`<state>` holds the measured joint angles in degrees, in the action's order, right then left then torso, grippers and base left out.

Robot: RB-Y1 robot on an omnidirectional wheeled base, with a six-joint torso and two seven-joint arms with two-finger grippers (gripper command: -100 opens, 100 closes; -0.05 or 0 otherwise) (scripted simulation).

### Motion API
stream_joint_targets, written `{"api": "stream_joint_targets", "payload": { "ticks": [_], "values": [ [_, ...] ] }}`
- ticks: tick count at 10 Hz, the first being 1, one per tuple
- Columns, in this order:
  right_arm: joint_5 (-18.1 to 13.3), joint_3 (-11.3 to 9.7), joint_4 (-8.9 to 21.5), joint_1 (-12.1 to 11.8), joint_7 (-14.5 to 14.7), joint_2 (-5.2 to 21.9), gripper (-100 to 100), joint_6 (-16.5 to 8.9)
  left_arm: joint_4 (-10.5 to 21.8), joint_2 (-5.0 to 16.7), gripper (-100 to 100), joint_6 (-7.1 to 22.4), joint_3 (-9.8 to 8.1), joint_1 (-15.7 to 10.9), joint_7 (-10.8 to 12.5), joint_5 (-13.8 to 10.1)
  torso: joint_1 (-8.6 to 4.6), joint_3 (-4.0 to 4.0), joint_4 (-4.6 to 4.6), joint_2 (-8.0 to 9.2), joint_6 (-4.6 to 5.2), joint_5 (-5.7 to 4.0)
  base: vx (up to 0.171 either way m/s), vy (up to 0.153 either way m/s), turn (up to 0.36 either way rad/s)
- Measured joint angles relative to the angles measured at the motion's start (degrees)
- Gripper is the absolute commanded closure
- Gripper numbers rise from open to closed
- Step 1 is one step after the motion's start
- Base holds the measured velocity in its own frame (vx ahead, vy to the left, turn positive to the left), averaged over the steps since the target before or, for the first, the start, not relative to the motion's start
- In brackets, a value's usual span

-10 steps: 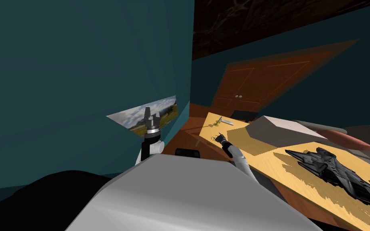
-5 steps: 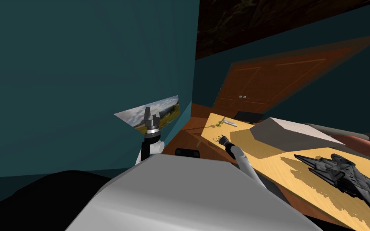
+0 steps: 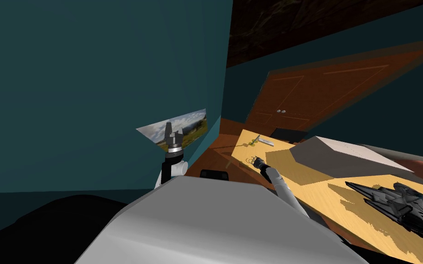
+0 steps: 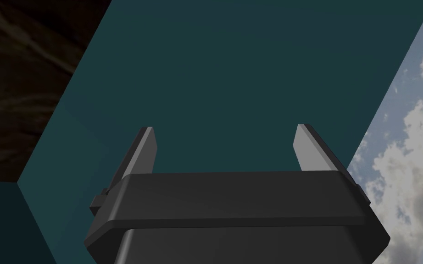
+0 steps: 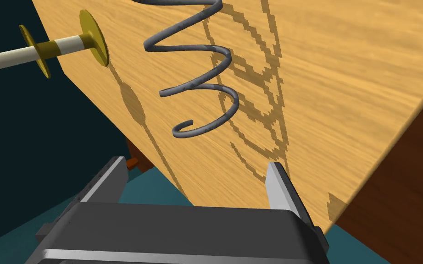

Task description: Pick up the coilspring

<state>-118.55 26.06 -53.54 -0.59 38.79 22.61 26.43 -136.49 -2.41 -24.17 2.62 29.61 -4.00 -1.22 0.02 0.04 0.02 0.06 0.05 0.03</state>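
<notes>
A grey wire coilspring (image 5: 197, 78) lies on the light wooden tabletop (image 5: 343, 78), its end coil a short way ahead of my right gripper (image 5: 197, 181). That gripper is open and nothing sits between its fingers. From the head view the coilspring (image 3: 251, 160) is a small dark loop near the table's end, just past the right gripper (image 3: 257, 162). My left gripper (image 3: 174, 130) is raised beside the teal wall, open and empty, as also seen from the left wrist, where the left gripper (image 4: 224, 146) has its fingers wide apart.
A white rod with yellow discs (image 5: 45, 48) lies past the spring near the table edge. Farther along the table (image 3: 325, 192) sit a grey box (image 3: 343, 156) and a dark model spaceship (image 3: 403, 206). A brown door (image 3: 316, 96) stands behind.
My head view has swung, sliding the table and spaceship rightward. The right gripper has shifted slightly back and to the right in that view. The left arm is unchanged.
</notes>
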Motion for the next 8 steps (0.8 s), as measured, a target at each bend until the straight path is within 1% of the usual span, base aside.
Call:
{"api": "stream_joint_targets", "payload": {
  "ticks": [1, 2, 3, 4, 5, 6, 7, 8],
  "values": [
    [-2.08, 0.63, 1.05, 0.41, 0.31, 0.52, -100, 0.24, 0.0, 0.0, 0, 0.0, 0.0, 0.0, 0.0, 0.0, 0.0, 0.0, 0.0, 0.0, -0.02, 0.0, -0.001, 0.012, 0.035],
    [-3.28, 0.97, 1.83, 0.7, 0.73, 0.78, -100, 0.34, 0.0, 0.0, 0, 0.0, 0.0, 0.0, 0.0, 0.0, -0.02, 0.0, 0.0, 0.0, 0.01, 0.0, -0.004, 0.014, 0.064],
    [-3.82, 1.53, 4.27, 1.61, 2.46, 1.7, -100, 0.27, 0.0, 0.0, 0, 0.0, 0.0, 0.0, 0.0, 0.0, -0.02, 0.0, 0.0, 0.0, -0.01, 0.0, -0.001, 0.009, 0.034],
    [-5.06, 1.86, 4.74, 1.8, 2.95, 1.93, -100, 0.38, 0.0, 0.0, 0, 0.0, 0.0, 0.0, 0.0, 0.0, -0.03, 0.0, 0.0, 0.0, 0.0, -0.01, 0.003, 0.012, 0.063],
    [-7.59, 2.4, 4.62, 1.78, 2.23, 2.16, -100, 0.87, 0.0, 0.0, 0, 0.0, 0.0, 0.0, 0.0, 0.0, -0.02, -0.01, 0.0, -0.01, -0.01, 0.0, 0.008, 0.013, 0.098],
    [-9.54, 2.99, 6.54, 2.71, 2.8, 2.83, -100, 0.98, 0.0, 0.0, 0, 0.0, 0.0, 0.0, 0.0, 0.0, -0.02, -0.02, -0.01, -0.04, -0.02, 0.0, 0.011, 0.009, 0.104],
    [-10.31, 3.54, 9.5, 3.84, 4.82, 3.82, -100, 0.69, 0.0, 0.0, 0, 0.0, 0.0, 0.0, 0.0, 0.0, -0.04, -0.03, -0.01, -0.06, -0.01, -0.01, 0.008, 0.001, 0.021],
    [-11.77, 3.89, 9.33, 3.66, 5.03, 3.98, -100, 0.96, 0.0, 0.0, 0, 0.0, 0.0, 0.0, 0.0, 0.0, -0.05, -0.02, -0.01, -0.04, 0.02, -0.01, 0.009, -0.001, 0.029]
  ]
}}
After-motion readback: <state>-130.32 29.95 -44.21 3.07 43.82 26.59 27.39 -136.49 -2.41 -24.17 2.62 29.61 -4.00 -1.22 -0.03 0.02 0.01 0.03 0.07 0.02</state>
